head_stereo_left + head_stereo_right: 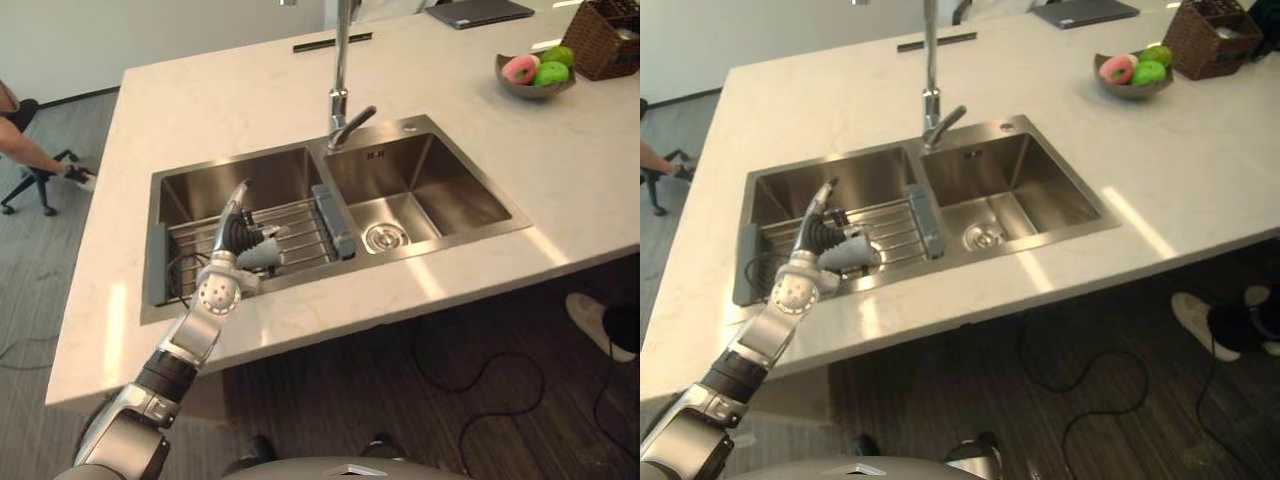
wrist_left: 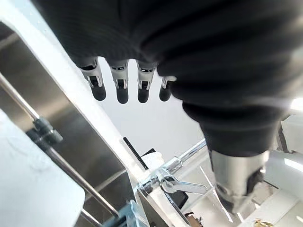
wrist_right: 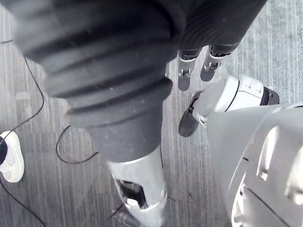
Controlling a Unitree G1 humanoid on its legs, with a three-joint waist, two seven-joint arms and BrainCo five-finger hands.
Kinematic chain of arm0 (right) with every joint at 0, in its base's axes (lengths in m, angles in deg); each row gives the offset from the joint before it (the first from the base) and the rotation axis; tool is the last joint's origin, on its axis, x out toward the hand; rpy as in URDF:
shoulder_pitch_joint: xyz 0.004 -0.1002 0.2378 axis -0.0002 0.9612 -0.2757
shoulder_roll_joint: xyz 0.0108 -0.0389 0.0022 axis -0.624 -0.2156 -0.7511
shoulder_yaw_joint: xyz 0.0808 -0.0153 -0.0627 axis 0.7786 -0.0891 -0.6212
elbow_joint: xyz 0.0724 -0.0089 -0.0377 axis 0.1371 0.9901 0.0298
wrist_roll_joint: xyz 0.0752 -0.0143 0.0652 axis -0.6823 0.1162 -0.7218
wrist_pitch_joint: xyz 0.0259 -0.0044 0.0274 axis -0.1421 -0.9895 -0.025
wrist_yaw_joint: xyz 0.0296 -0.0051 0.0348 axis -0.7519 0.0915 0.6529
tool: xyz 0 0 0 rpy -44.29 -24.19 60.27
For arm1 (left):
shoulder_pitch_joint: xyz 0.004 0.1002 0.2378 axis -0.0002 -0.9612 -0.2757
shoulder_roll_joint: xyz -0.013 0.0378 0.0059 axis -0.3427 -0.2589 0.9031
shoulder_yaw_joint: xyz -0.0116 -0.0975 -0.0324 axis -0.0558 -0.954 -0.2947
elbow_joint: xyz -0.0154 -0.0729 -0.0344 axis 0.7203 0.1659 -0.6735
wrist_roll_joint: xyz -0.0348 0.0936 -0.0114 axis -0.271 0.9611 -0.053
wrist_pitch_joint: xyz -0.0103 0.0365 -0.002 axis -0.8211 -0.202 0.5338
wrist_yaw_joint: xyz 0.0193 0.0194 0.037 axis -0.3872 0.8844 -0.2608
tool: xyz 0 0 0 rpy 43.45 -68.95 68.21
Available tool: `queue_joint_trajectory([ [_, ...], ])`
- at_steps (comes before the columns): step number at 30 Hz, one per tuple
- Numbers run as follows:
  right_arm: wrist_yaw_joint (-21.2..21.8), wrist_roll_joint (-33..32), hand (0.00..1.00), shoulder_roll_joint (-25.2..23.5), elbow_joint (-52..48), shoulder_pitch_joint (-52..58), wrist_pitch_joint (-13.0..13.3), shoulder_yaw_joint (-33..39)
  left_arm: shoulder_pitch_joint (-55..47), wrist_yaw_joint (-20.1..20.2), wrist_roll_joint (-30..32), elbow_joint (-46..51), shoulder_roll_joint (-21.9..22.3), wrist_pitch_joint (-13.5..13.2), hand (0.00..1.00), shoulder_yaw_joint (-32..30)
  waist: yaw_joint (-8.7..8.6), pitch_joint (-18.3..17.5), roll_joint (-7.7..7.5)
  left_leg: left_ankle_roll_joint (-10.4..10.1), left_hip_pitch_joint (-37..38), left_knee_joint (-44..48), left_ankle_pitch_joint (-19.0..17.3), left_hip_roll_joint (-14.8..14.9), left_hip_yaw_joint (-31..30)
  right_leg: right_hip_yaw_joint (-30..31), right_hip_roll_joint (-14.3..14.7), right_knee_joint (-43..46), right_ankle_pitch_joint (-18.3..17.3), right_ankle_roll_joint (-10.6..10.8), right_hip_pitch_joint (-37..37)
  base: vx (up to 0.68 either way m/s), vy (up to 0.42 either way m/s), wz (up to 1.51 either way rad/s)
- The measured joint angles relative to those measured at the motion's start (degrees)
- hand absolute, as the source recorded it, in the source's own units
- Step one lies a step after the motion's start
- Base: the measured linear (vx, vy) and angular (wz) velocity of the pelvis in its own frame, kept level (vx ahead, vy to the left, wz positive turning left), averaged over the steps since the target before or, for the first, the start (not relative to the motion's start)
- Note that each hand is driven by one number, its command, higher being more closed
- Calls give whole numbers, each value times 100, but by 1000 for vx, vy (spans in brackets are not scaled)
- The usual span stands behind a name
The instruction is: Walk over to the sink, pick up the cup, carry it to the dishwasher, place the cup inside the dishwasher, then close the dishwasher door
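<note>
My left hand [image 1: 238, 232] reaches over the front edge of the left sink basin [image 1: 270, 175], just above a wire rack [image 1: 300, 230] that lies across it. Its fingers [image 2: 122, 87] are straight and point toward the basin's back wall, with the thumb [image 2: 234, 184] spread apart and nothing between them. A white, faintly marked surface [image 2: 33, 189] sits very close beside that hand; I cannot tell whether it is the cup. My right hand [image 3: 189, 71] hangs low over the dark floor with relaxed fingers and holds nothing.
A tall faucet [image 1: 340, 90] rises behind the divider of the double sink, and the right basin [image 1: 420, 195] has a drain. A fruit bowl [image 1: 535, 75], a wicker basket [image 1: 605, 40] and a laptop [image 1: 478, 12] stand at the counter's back right. A person's shoe [image 1: 590, 320] shows at right, a chair [image 1: 35, 180] at left.
</note>
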Motion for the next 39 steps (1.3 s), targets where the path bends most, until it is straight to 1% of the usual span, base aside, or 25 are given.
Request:
queue_joint_trajectory([
  [1,0,-102,0,-5,0,-3,5,84,0,-138,130,-22,-16,0,0,-136,-27,22,9,-19,4,1,-13,24,36,0,20,0,1,0,-18,39,-31,-19],
  [2,0,-157,0,-9,1,-4,45,160,0,-190,239,-40,-30,0,0,-279,-26,32,26,-37,13,1,-26,53,103,0,37,1,13,-9,-54,40,-28,-26],
  [3,0,-178,0,-9,1,-6,58,201,0,-226,293,-55,-50,1,0,-327,-15,39,37,-43,26,2,-30,64,147,-3,46,2,24,-15,-75,46,-25,-33],
  [4,1,-192,0,-6,0,-6,74,240,2,-287,480,-114,-147,1,0,-347,-12,69,62,-63,69,2,-48,77,219,-12,55,16,31,-20,-79,63,-23,-31],
  [5,1,-192,0,0,0,-6,97,267,2,-284,664,-170,-227,4,0,-346,-25,87,88,-67,94,3,-68,78,270,-16,54,33,33,-20,-85,54,-18,-24],
  [7,1,-192,0,-12,4,-10,103,362,18,-254,970,-177,-253,14,0,-343,-48,114,120,-59,94,5,-74,72,270,-38,48,34,39,-18,-95,40,-7,-10],
  [8,0,-191,0,-22,22,-10,103,369,28,-136,1215,-178,-253,24,0,-328,-51,158,138,-56,94,29,-77,69,269,-62,41,34,54,-24,-98,34,-7,-7],
  [10,0,-191,0,-19,24,-10,109,381,31,98,1339,-208,-254,54,0,-263,-58,203,172,-56,94,35,-76,69,262,-197,39,34,76,-35,-96,8,-4,-3],
  [12,-1,-193,0,-20,25,-10,142,454,34,442,1424,-397,-257,55,0,-52,-68,269,214,-55,92,57,-76,69,249,-269,36,34,92,-53,-79,0,0,0],
  [13,-1,-193,0,-20,25,-10,156,463,32,536,1472,-421,-256,55,0,6,-68,286,219,-55,88,66,-76,70,239,-312,36,33,96,-58,-72,-48,-5,6],
  [15,-2,-193,0,-15,23,-11,189,464,31,818,1593,-470,-255,54,0,351,-65,327,236,-53,72,80,-76,70,151,-351,35,12,104,-72,-66,-70,-5,6],
  [19,-4,-194,0,-17,1,-15,211,419,33,1051,1637,-436,-252,48,0,621,-66,342,229,-29,63,83,-87,70,118,-364,29,-7,69,-134,-69,-64,4,1],
  [22,-3,-193,0,-18,1,-9,229,344,70,1173,1671,-424,-249,46,0,646,-87,343,228,-54,48,78,-137,71,97,-397,29,-7,73,-139,-75,-18,3,2],
  [25,1,-192,0,-19,1,-11,285,295,200,1285,1673,-410,-250,47,0,760,-99,342,229,-58,-37,97,-134,68,-18,-511,30,-5,76,-123,-77,19,-2,14],
  [26,1,-191,0,-12,1,-12,319,265,240,1298,1680,-382,-252,59,0,842,-86,343,227,-40,-46,116,-112,71,-31,-523,33,-4,100,-84,-72,44,-7,13],
  [28,5,-189,0,5,-3,-28,336,186,240,1357,1716,-303,-252,66,0,870,-76,342,230,-40,-44,126,-116,70,-34,-557,33,7,104,-76,-62,68,-5,2],
  [30,6,-189,0,1,0,-112,344,174,273,1362,1799,-274,-252,138,0,874,-81,342,231,-39,-43,127,-116,68,-58,-675,33,34,105,-74,-40,63,-6,4],
  [31,5,-189,0,1,1,-135,344,120,301,1345,1849,-287,-252,219,0,874,-87,342,232,-39,-41,127,-116,65,-71,-698,32,34,105,-74,-28,26,-1,6],
  [32,8,-191,0,-1,1,-150,346,55,308,1227,1907,-288,-252,310,0,872,-85,342,232,-39,-41,129,-116,63,-98,-766,32,34,105,-75,-15,22,-2,7],
  [33,7,-191,0,1,0,-151,346,24,308,1188,1908,-289,-252,325,0,873,-85,345,233,-39,-41,129,-115,62,-116,-808,32,34,105,-75,-2,17,-3,10],
  [37,2,-193,0,2,1,-179,333,-96,303,730,1865,-342,-260,327,0,852,-56,405,231,-32,-41,143,-110,54,-179,-839,32,34,97,-88,36,-20,5,7],
  [39,1,-201,0,9,-7,-181,314,-211,269,442,1686,-345,-260,234,0,850,-53,435,209,-18,-41,147,-94,55,-205,-856,33,33,94,-93,54,-36,4,5],
])
